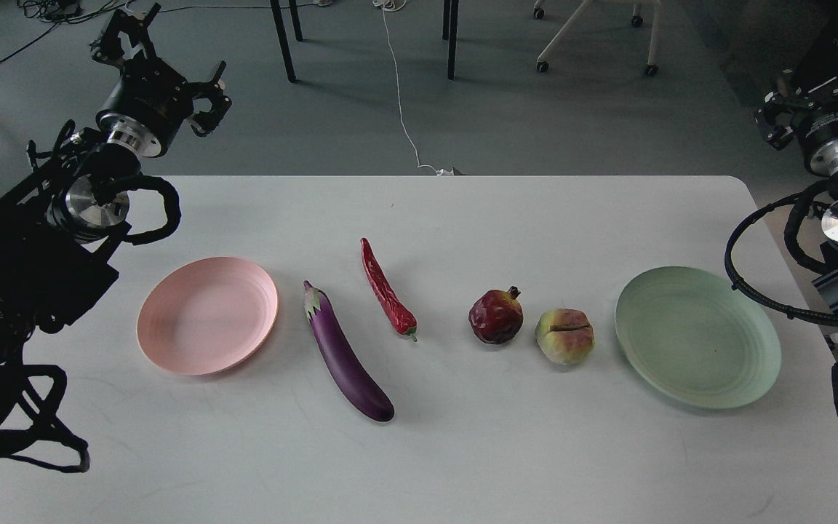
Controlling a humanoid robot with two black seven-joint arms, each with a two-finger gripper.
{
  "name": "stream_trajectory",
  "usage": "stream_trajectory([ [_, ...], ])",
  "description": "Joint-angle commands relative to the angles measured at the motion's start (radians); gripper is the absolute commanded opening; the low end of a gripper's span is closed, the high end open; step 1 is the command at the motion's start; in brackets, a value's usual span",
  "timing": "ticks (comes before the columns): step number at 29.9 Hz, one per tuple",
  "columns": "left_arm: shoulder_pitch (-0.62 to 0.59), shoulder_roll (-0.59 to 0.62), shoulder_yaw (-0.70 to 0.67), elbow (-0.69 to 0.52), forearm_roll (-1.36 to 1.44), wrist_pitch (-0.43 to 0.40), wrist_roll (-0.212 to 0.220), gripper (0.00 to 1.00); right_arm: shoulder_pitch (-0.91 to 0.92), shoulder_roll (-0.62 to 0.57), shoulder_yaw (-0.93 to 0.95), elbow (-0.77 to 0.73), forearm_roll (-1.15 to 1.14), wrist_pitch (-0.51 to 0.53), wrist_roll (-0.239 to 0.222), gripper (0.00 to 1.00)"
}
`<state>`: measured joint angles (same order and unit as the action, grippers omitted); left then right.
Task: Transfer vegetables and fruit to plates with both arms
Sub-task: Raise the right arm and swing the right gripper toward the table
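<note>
Zero items moved so far: eggplant (346,356), chili (388,291), pomegranate (495,316) and peach (565,335) all sit on the counter (463,451) between the empty pink plate (206,315) and green plate (697,336). Left end effector (164,51) hangs open and empty; right one, the same.

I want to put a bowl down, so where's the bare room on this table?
Bare patches: the near strip of the table below the eggplant, and the far strip behind the chili pepper. The middle row is crowded, tightest where pomegranate, peach and green plate sit close.
</note>
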<state>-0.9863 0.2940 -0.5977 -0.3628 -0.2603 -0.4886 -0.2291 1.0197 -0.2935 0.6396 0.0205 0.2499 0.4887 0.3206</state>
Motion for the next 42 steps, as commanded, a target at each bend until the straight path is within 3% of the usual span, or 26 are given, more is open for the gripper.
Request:
stream_trajectory([
  [1,0.011,-0.003,0.002,0.001,0.001,0.000,-0.001,0.99,-0.018,0.001,-0.001,0.004,0.002,0.000,0.000,1.00],
  [6,0.009,0.008,-0.002,0.001,-0.004,0.000,0.001,0.99,-0.010,-0.003,-0.046,0.009,-0.006,0.000,-0.003,1.00],
  [18,0.006,-0.001,-0.005,0.077,-0.005,0.000,-0.002,0.99,0.289,0.063,-0.552,0.006,-0.012,0.000,-0.002,1.00],
  [21,0.006,-0.001,-0.005,0.077,-0.005,0.000,-0.002,0.99,0.289,0.063,-0.552,0.006,-0.012,0.000,-0.002,1.00],
  [22,0.002,0.013,-0.002,0.077,-0.005,0.000,-0.053,0.99,0.391,0.120,-0.751,0.010,-0.058,0.000,-0.003,1.00],
  [24,0.002,0.013,-0.001,0.076,-0.004,0.000,-0.055,0.99,0.436,0.148,-0.840,0.024,-0.090,0.000,-0.003,1.00],
  [32,-0.005,0.031,0.006,0.076,0.003,0.000,-0.049,0.99,0.543,0.191,-0.979,0.255,-0.354,0.000,0.002,1.00],
  [38,-0.005,0.056,0.007,0.076,0.003,0.000,-0.055,0.99,0.556,0.153,-0.983,0.554,-0.784,0.000,0.003,1.00],
  [42,-0.002,0.057,0.009,0.076,0.003,0.000,-0.056,0.99,0.554,0.114,-1.015,0.663,-1.021,0.000,0.006,1.00],
])
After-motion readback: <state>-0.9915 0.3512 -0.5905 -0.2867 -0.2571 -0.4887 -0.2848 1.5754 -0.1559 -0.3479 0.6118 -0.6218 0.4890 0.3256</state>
